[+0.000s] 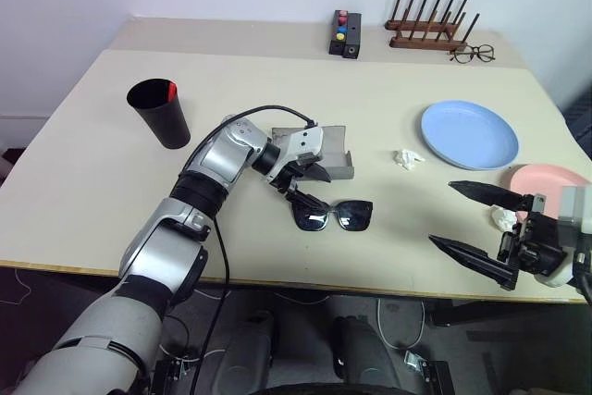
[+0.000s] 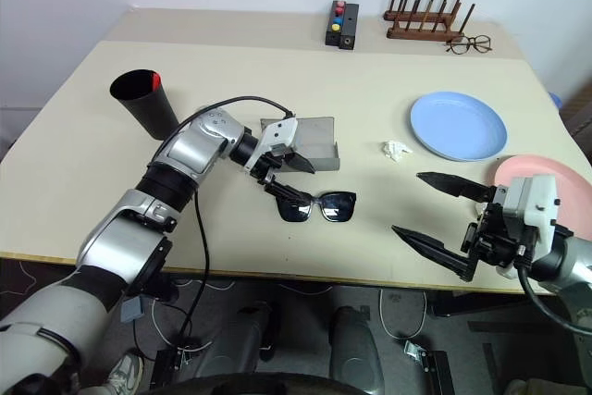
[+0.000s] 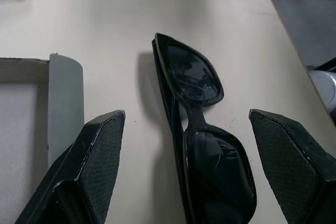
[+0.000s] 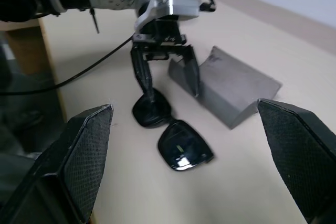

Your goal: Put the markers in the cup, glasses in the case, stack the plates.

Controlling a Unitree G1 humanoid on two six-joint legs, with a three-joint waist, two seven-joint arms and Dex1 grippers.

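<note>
No brand, label or writing can be read on anything here. The glasses (image 1: 334, 215) lie lenses-up on the beige table (image 1: 83, 154), and serve as the landmark. Just behind them, toward the wall, sits the grey case (image 1: 335, 153), open. The left gripper (image 1: 305, 184) hangs over the glasses' left end with its two black fingers partly open, one finger (image 3: 97, 156) on the case side and the other beyond the frame, the left lens between them; whether a tip touches the frame cannot be told, and nothing is held. Far left of the glasses and further back stands the black cup (image 1: 160, 113), with a red marker tip (image 1: 172, 90) showing at its rim. To the right of the glasses and a little back lies a crumpled white scrap (image 1: 406, 158), then the light blue plate (image 1: 469, 134); the salmon pink plate (image 1: 546, 178) lies further right, apart from the blue one. The right gripper (image 1: 472, 222) hovers right of the glasses near the table's front edge, fingers fully apart and empty, in front of the pink plate. Against the far edge stand a small black box with coloured buttons (image 1: 345, 33), a wooden rack with dark pegs (image 1: 429, 25) and thin-rimmed spectacles (image 1: 473, 53).
</note>
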